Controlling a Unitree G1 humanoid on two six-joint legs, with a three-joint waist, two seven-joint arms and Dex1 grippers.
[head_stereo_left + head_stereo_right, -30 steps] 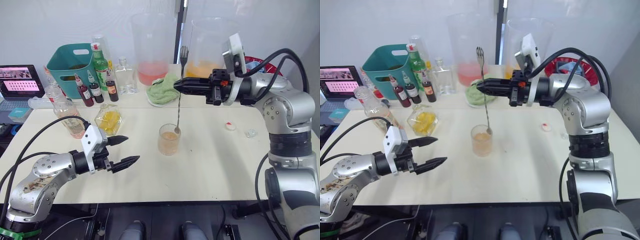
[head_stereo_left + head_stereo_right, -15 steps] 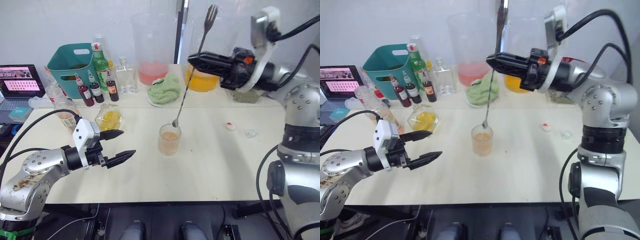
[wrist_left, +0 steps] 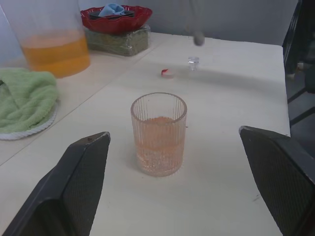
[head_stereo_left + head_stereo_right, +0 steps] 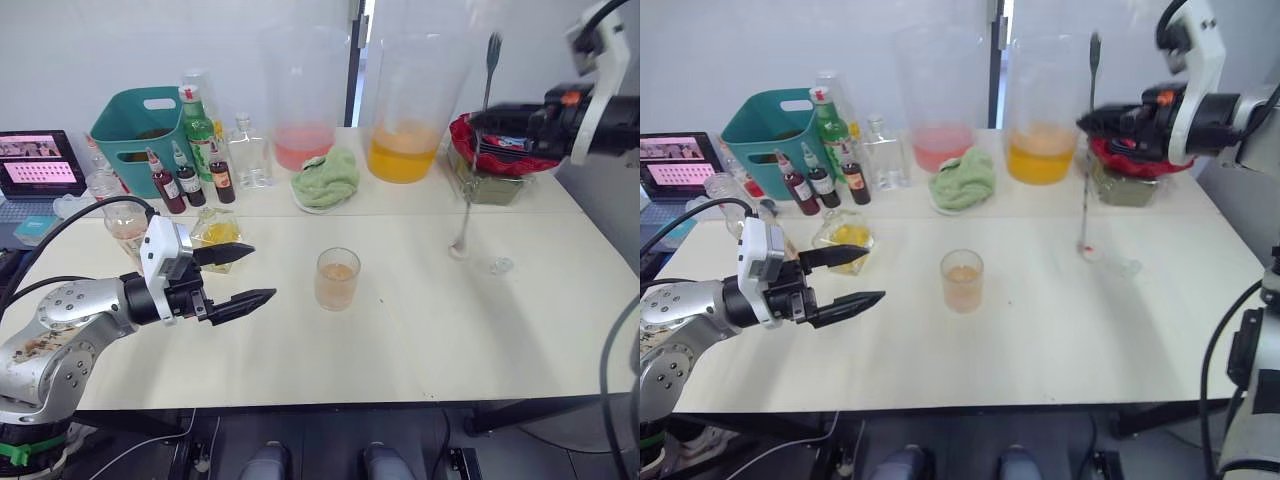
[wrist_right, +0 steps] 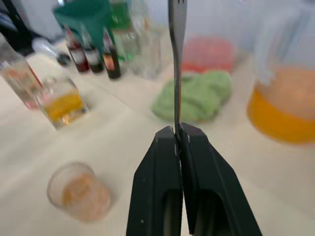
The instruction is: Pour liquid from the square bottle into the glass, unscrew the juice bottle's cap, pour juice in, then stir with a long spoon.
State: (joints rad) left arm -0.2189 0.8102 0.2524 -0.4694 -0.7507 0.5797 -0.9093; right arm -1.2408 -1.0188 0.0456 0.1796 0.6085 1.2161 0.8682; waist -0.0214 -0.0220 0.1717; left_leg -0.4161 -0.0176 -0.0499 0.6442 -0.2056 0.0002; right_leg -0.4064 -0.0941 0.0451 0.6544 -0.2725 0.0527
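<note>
Nearest the robot, the left gripper (image 4: 243,276) hangs low over the front of the surface (image 4: 400,340) with its fingers spread wide and nothing between them, pointing toward the glass (image 4: 338,278), which stands alone mid-surface holding a shallow peach-coloured drink; a second ago this arm sat a little lower, so it has only drifted slightly. Beyond it on the left, the square bottle (image 4: 219,236) with its yellow liquid rests beside the juice bottle (image 4: 127,228), partly hidden by the arm. The real change is on the right: the long spoon (image 4: 475,150), whose bowl was dipped in the glass a second ago and lifted just above the rim half a second ago, has been swung well clear to the right, and now dangles nearly upright with its bowl near a small white cap (image 4: 1089,251) and a clear stopper (image 4: 501,266) on the surface. The right gripper (image 4: 1087,121) has its fingers clenched on the spoon's stem, as the right wrist view confirms. I judge the stirring finished and the spoon on its way to being set down. Further back stand a green cloth (image 4: 326,177), two big jugs and a teal basket (image 4: 140,125); the green bottle (image 4: 201,125) carries a red-and-white label, but no writing on it or the laptop (image 4: 38,160) can be read
</note>
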